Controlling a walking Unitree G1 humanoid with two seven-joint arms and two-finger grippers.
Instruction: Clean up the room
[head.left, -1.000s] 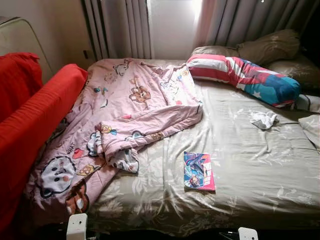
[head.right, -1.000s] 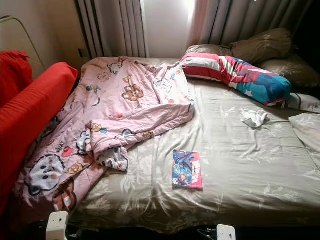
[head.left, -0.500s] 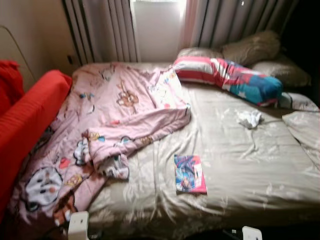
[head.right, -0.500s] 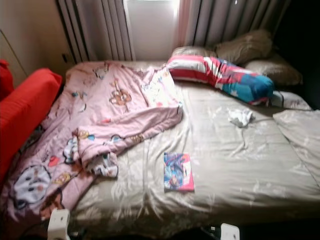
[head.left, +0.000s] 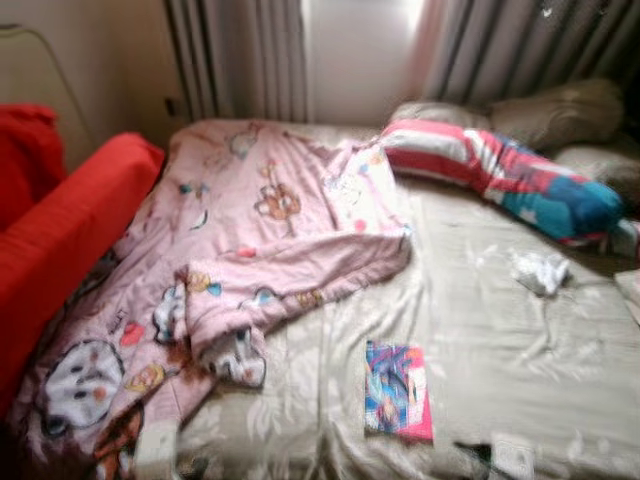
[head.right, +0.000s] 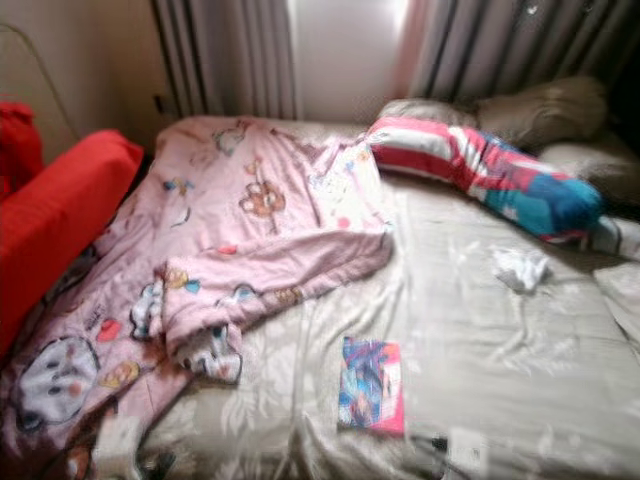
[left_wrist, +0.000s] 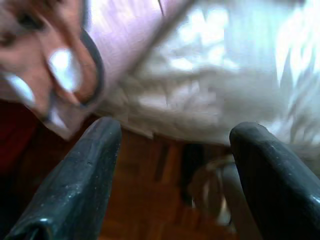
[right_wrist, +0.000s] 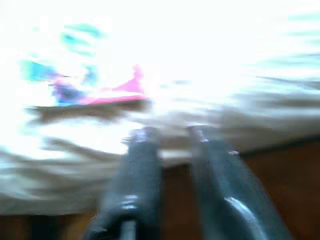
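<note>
While the head views take in the whole bed (head.left: 520, 350), the wrist views add floor below its edge. Left gripper (left_wrist: 172, 170) fingers spread wide near pink blanket (head.left: 250, 240). Right gripper (right_wrist: 167, 165) fingers nearly together, empty, facing book (head.left: 398, 390). White cloth (head.left: 540, 270) near striped bolster (head.left: 500, 175).

A pink cartoon blanket (head.left: 240, 250) lies rumpled across the left half of the frame on a beige bed (head.left: 500, 340), with a book (head.left: 398, 390) lower centre, a striped pillow (head.left: 500, 175) upper right and a red sofa (head.left: 60, 230) at left.
</note>
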